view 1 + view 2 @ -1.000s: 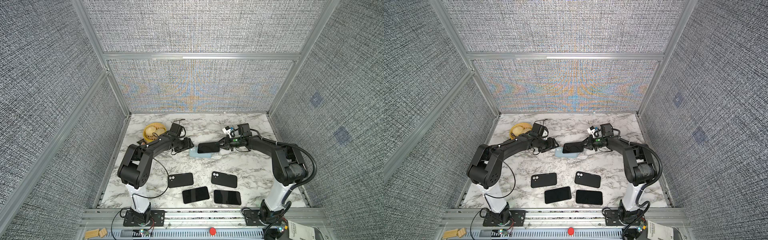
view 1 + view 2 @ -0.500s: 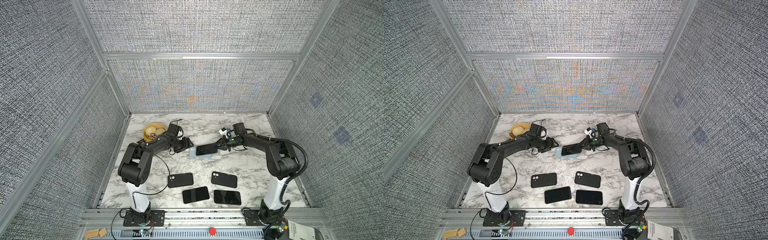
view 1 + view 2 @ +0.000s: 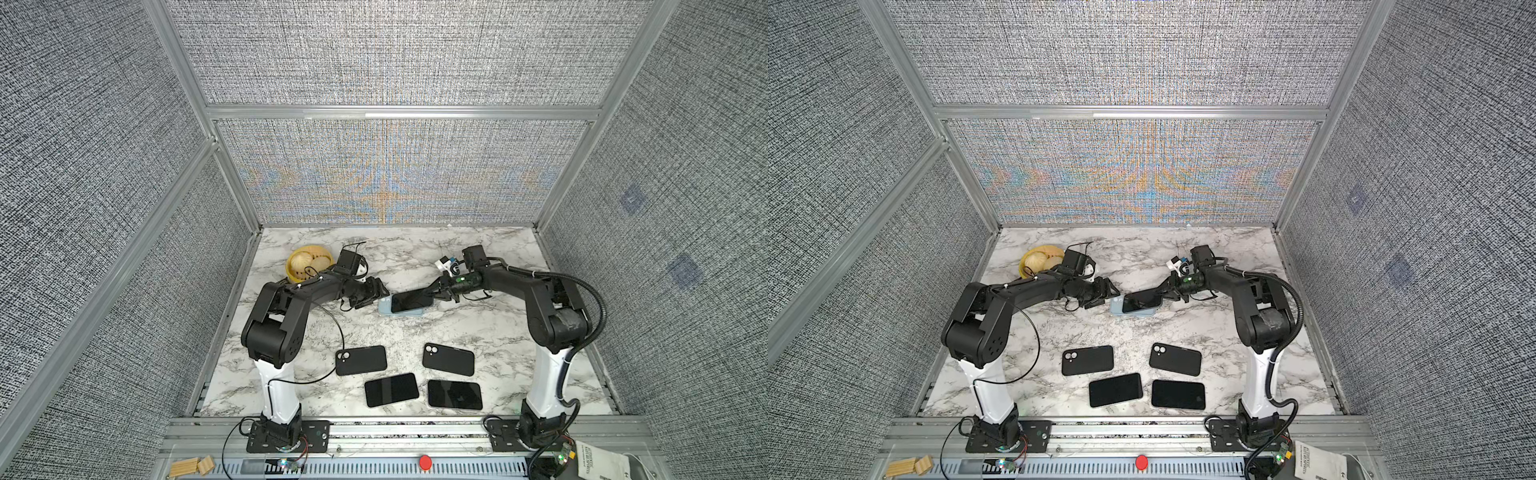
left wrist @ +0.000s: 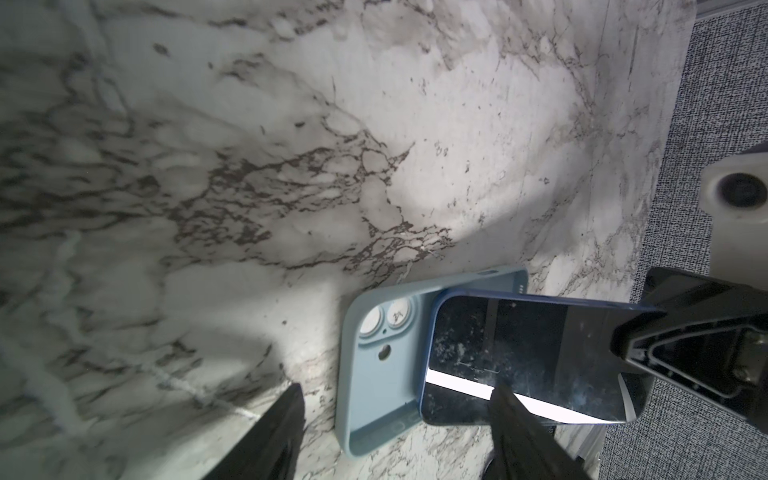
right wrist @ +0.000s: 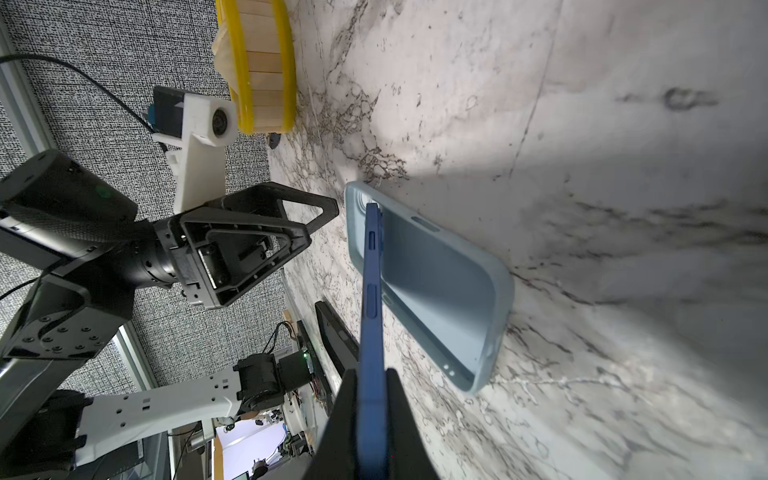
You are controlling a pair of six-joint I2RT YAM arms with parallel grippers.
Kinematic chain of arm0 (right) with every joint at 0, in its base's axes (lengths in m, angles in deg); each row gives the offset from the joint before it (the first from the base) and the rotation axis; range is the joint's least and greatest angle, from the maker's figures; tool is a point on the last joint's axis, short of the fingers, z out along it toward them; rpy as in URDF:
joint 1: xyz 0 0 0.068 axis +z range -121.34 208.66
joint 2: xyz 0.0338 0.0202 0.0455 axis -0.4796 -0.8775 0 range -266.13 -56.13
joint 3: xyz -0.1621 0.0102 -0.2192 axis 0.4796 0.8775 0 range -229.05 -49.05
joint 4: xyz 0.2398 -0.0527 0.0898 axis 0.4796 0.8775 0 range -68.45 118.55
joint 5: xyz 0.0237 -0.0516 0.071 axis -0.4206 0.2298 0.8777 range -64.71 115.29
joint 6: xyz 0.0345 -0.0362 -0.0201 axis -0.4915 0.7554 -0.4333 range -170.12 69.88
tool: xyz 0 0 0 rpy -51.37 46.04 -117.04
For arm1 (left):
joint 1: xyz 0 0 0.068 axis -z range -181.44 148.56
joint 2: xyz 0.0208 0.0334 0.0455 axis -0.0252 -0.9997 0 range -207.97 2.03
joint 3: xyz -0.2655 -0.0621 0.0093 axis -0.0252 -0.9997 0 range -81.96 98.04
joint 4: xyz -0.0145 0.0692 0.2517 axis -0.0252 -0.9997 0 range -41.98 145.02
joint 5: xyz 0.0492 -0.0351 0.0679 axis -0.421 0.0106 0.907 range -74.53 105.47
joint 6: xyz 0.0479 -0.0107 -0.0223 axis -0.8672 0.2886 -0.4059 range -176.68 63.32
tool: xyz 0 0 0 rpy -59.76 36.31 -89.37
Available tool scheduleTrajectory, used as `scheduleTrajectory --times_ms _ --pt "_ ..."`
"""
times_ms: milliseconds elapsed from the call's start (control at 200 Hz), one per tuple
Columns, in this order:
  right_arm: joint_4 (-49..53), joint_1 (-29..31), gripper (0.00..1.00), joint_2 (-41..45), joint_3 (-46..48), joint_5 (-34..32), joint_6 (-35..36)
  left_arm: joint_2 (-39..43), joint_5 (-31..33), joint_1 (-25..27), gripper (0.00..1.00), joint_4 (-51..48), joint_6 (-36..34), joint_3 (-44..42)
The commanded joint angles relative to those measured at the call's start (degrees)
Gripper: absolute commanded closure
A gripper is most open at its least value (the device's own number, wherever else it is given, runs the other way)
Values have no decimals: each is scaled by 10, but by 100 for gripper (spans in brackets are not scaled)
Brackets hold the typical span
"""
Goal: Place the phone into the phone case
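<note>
The right claw (image 5: 371,380) is closed on one short end of the phone (image 5: 371,286). In the right wrist view the blue-edged phone is seen edge-on, clamped between the two black fingers (image 5: 338,424). In both top views this claw is located just right of centre. The phone is held tilted, screen up, above the light blue case (image 4: 374,374). The gripped end is raised and the free end is lowered toward the camera-hole end of the case. Whether the free end touches the case cannot be told. The case is laid flat, open side up, on the marble counter (image 3: 415,332), near the centre of the frame in both top views.

The left claw (image 3: 380,293) is open and empty. It is positioned just beside the camera-hole end of the case, left of centre, and a gap to the case is visible in the right wrist view. In the left wrist view one finger (image 4: 515,428) is seen in front of the phone screen; contact cannot be confirmed.

At the lower centre of both top views, a left black case (image 3: 360,360) and a right black case (image 3: 449,360) are laid side by side. A left black phone (image 3: 390,389) and a right black phone (image 3: 455,395) are laid just below them. All four are well apart from both claws. A yellow bowl (image 3: 309,250) is placed at the upper left of the counter, near the left wrist camera.
</note>
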Motion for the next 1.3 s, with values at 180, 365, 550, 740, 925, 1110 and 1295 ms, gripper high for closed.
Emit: scheduleTrajectory --times_ms 180,365,550,740,925,1110,1295 --pt "13 2 100 -12 -7 9 15 -10 -28 -1 32 36 10 -9" --pt "16 3 100 -23 -10 9 20 -20 -42 -1 34 44 17 -9" --pt "11 4 100 -31 -11 9 18 -16 -40 -1 34 41 12 -12" --pt "13 6 100 -41 -23 17 21 -17 -38 -1 34 40 10 -14" --pt "27 9 100 -48 -33 22 36 -20 -40 -1 34 48 13 -17" --pt "25 16 100 -56 -36 21 33 -17 -43 -1 34 52 16 -18" --pt "18 25 100 -66 -43 19 24 -13 -43 0 34 59 20 -26"
